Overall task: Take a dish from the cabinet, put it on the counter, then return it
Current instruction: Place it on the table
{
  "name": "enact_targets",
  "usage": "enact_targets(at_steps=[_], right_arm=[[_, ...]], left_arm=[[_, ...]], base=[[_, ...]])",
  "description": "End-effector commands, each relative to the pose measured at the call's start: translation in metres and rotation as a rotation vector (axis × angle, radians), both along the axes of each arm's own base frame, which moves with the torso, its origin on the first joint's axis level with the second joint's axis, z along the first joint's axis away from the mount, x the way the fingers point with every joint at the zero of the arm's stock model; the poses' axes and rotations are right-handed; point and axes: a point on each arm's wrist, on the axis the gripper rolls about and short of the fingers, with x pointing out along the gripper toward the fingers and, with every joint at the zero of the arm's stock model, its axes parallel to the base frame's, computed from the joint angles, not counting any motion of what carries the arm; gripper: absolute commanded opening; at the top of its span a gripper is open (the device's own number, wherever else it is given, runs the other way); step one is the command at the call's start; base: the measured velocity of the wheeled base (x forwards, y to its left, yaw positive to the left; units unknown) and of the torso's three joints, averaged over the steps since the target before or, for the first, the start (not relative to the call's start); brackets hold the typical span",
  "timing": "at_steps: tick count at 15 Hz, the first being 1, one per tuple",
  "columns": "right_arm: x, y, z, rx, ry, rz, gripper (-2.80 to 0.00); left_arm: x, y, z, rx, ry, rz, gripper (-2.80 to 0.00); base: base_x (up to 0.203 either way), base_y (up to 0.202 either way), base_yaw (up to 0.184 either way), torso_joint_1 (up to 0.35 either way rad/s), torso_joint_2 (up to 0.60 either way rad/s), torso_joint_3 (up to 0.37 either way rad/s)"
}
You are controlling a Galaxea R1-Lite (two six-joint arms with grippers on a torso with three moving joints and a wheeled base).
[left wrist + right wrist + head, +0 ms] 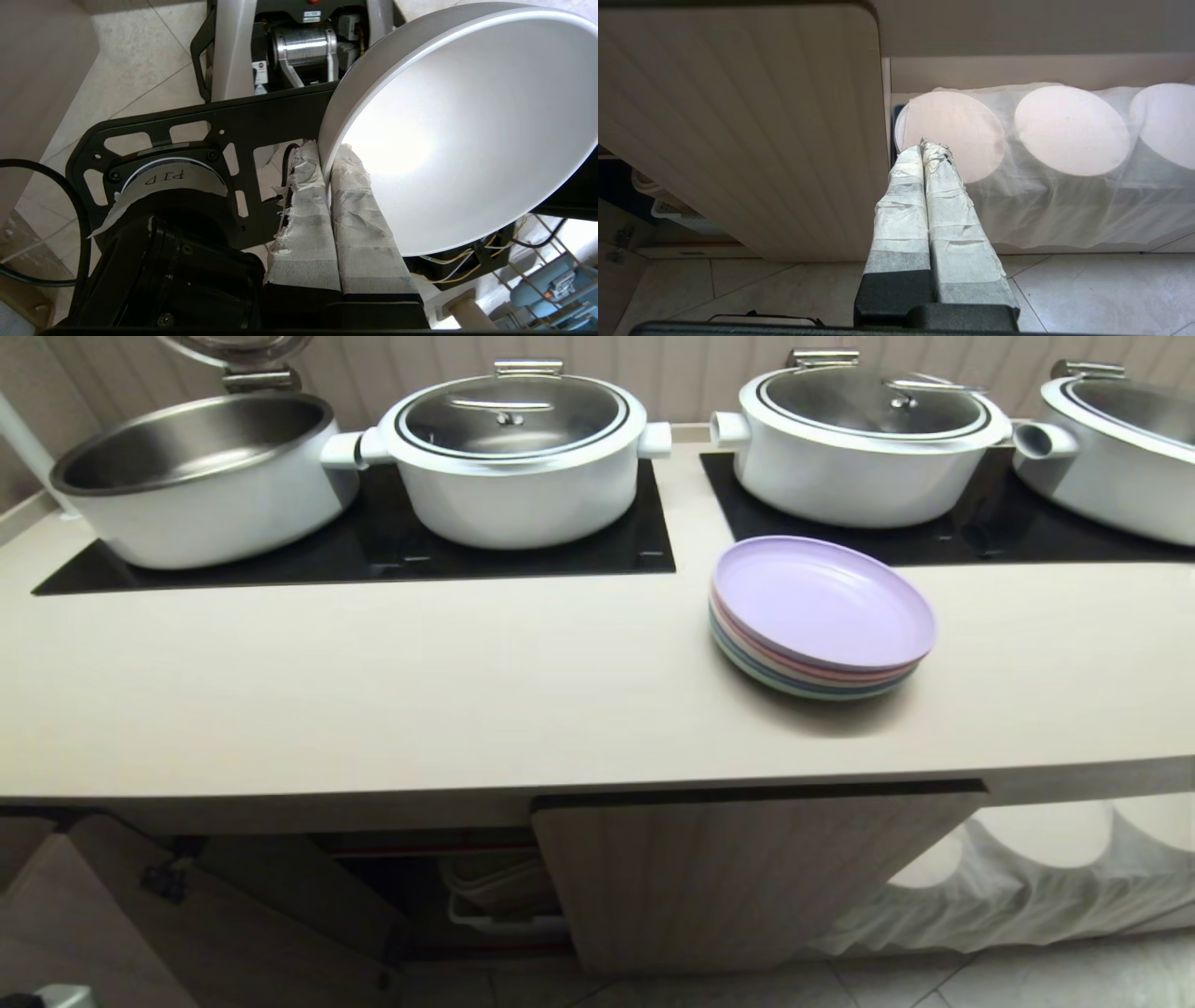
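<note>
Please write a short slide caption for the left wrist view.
Left hand grips the white bowl by its rim, above the robot's base.

Counter (467, 691), cream, carrying two black hobs (373, 546) along its back edge. Four white pots (513, 467) sitting on the hobs, the leftmost standing uncovered. Stack of pastel plates (822, 616) lying right of centre, nearer the back.

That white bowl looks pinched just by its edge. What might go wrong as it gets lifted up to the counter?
The left gripper holds the dish only by its rim, tilted, so it might slip and fall. The counter overhangs the cabinet, so the dish could strike its edge. The stack of plates narrows the landing space.
</note>
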Motion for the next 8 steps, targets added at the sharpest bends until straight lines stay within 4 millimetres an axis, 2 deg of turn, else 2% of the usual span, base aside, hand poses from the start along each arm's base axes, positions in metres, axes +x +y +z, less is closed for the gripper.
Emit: enact_targets(at_steps=[1, 4, 8], right_arm=[[0.0, 0.0, 0.0, 0.0, 0.0, 0.001, -2.8], [0.0, 0.0, 0.0, 0.0, 0.0, -0.001, -2.8], [0.0, 0.0, 0.0, 0.0, 0.0, -0.001, -2.8]], left_arm=[[0.0011, -0.0012, 0.002, -0.001, 0.003, 0.001, -2.8], [0.0012, -0.0019, 0.0022, 0.001, 0.003, -0.009, -2.8], [0.0012, -0.0019, 0.0022, 0.001, 0.003, -0.009, -2.8]], base=[[0.0, 0.0, 0.0, 0.276, -0.59, -0.316], [0.0, 0.0, 0.0, 0.287, -0.6, -0.309], [0.0, 0.0, 0.0, 0.18, -0.38, -0.199]])
